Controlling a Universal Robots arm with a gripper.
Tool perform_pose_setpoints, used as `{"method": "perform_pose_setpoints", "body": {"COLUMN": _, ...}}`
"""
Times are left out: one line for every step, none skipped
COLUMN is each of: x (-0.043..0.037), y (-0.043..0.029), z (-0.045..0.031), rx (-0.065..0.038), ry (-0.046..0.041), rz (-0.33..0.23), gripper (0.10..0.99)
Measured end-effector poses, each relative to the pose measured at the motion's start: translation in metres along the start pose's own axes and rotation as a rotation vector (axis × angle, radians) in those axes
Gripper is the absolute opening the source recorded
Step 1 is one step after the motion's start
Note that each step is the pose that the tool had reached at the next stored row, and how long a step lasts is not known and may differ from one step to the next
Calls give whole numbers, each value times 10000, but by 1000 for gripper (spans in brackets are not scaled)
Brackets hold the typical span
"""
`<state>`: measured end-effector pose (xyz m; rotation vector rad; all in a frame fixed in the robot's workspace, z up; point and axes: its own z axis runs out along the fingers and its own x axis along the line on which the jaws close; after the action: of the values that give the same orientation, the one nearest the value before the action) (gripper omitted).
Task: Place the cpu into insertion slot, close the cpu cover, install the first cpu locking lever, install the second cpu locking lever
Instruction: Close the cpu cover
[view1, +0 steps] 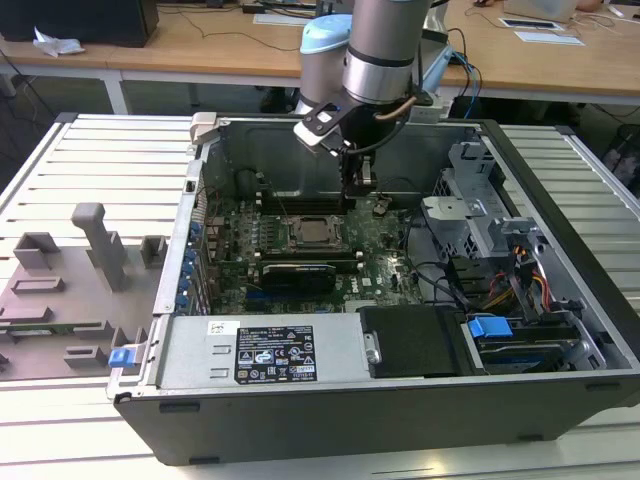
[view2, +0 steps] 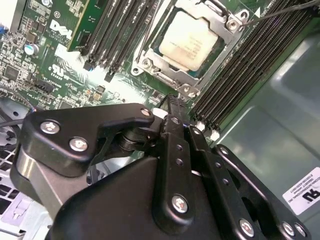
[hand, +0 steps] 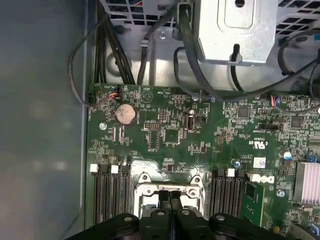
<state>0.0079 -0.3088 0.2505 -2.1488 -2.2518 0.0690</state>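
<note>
CPU (view2: 186, 40) and socket are housed in an open black computer case (view1: 330, 415), which is laid on its side on a slatted metal table (view1: 90, 150). Beside the case, at the exterior view's left, a grey moulded fixture (view1: 60, 290) is set on the table. A silver power supply box (view1: 260, 355) is seen along the case's near wall. The floor of the case is covered by the green motherboard (hand: 170, 135).

From above, the robot arm (view1: 380, 40) is lowered into the case, and its gripper (view2: 172, 102) is held just beside the insertion slot (view1: 318, 246), at the edge towards the exterior view's right. The black fingers (hand: 165, 200) are pressed together, and nothing is seen between them.

Long black memory slots (view2: 245, 65) are arranged on both sides of the socket. The cpu cover (view2: 167, 70) is laid flat over the socket as a silvery frame. Within its window the pale metal top of the CPU is shown, seated level in the insertion slot. Whether the locking levers are latched cannot be told. A round coin cell (hand: 125, 114) is mounted on the board, well apart from the socket.
</note>
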Motion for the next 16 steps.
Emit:
{"method": "perform_pose_setpoints", "body": {"x": 1, "y": -8, "z": 4, "rx": -1, "ry": 5, "rz": -1, "gripper": 106}}
{"method": "perform_pose_setpoints", "body": {"x": 2, "y": -28, "z": 19, "rx": -1, "ry": 8, "rz": -1, "gripper": 106}}
{"method": "perform_pose_setpoints", "body": {"x": 3, "y": -61, "z": 38, "rx": 0, "ry": 4, "rz": 0, "gripper": 106}}
{"method": "perform_pose_setpoints", "body": {"x": 6, "y": -112, "z": 66, "rx": 0, "ry": 4, "rz": -2, "gripper": 106}}
{"method": "perform_pose_setpoints", "body": {"x": 8, "y": -149, "z": 83, "rx": 0, "ry": 4, "rz": 0, "gripper": 106}}
{"method": "perform_pose_setpoints", "body": {"x": 13, "y": -250, "z": 130, "rx": 0, "ry": 4, "rz": 0, "gripper": 106}}
{"method": "perform_pose_setpoints", "body": {"x": 16, "y": -311, "z": 158, "rx": -1, "ry": 5, "rz": -1, "gripper": 106}}
{"method": "perform_pose_setpoints", "body": {"x": 19, "y": -359, "z": 181, "rx": -1, "ry": 5, "rz": 1, "gripper": 106}}
{"method": "perform_pose_setpoints", "body": {"x": 22, "y": -405, "z": 202, "rx": 0, "ry": 5, "rz": -1, "gripper": 106}}
{"method": "perform_pose_setpoints", "body": {"x": 23, "y": -445, "z": 220, "rx": 0, "ry": 5, "rz": 1, "gripper": 106}}
{"method": "perform_pose_setpoints", "body": {"x": 26, "y": -491, "z": 242, "rx": 0, "ry": 4, "rz": -1, "gripper": 106}}
{"method": "perform_pose_setpoints", "body": {"x": 28, "y": -530, "z": 261, "rx": 0, "ry": 4, "rz": 1, "gripper": 106}}
{"method": "perform_pose_setpoints", "body": {"x": 30, "y": -571, "z": 286, "rx": 0, "ry": 4, "rz": 1, "gripper": 106}}
{"method": "perform_pose_setpoints", "body": {"x": 31, "y": -601, "z": 307, "rx": -1, "ry": 4, "rz": 0, "gripper": 106}}
{"method": "perform_pose_setpoints", "body": {"x": 33, "y": -629, "z": 337, "rx": 0, "ry": 4, "rz": 2, "gripper": 106}}
{"method": "perform_pose_setpoints", "body": {"x": 34, "y": -637, "z": 358, "rx": -1, "ry": 5, "rz": 1, "gripper": 106}}
